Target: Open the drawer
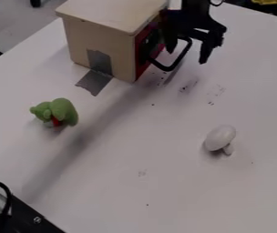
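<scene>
At the upper right, the gripper (187,55) hangs beside the red drawer (142,67), its fingers spread wide, one on either side of the outer part of the black handle (163,68). Whether they touch it cannot be told. The drawer is set in the side of a wooden box (104,38) at the top, and its front looks flush with the box, so the opening seems not yet begun. Securing the handle and pulling the drawer out are left. Gripper and arm cover part of the drawer front, and the arm is cut off above. Duct tape (94,82) runs from box to table (135,182). Farther out are a green plush toy (63,111), left, and a white mushroom (221,137), right.
</scene>
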Controlling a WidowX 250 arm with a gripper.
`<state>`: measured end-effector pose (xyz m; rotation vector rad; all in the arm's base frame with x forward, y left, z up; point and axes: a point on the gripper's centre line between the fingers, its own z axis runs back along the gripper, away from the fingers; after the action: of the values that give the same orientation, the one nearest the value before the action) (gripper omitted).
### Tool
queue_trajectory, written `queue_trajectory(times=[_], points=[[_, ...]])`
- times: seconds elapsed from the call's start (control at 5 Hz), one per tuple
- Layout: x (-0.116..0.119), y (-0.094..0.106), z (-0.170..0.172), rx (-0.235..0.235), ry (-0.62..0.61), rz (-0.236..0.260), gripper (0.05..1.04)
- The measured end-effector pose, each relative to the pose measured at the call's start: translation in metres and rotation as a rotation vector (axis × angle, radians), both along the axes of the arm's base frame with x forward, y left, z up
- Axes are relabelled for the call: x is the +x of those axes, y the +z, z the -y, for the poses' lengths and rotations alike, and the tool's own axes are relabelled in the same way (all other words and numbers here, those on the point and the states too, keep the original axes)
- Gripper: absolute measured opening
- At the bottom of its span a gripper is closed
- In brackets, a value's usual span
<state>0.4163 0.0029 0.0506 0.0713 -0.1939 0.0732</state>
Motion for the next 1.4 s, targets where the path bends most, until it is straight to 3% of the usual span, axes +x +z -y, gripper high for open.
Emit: queue_trajectory(times=[0.2, 0.4, 0.6, 1.0, 1.2, 1.4], points=[[0.016, -0.014, 0.004, 0.036, -0.011, 0.003, 1.001], [0.018, -0.034, -0.001, 0.083, -0.004, -0.031, 0.998], [0.018, -0.036, -0.003, 0.104, -0.007, -0.034, 0.967], [0.014, -0.038, 0.001, 0.08, 0.002, -0.05, 0.415], [0.011, -0.032, 0.007, 0.054, -0.001, -0.057, 0.19], [0.008, -0.033, 0.021, 0.032, -0.008, -0.077, 0.129]])
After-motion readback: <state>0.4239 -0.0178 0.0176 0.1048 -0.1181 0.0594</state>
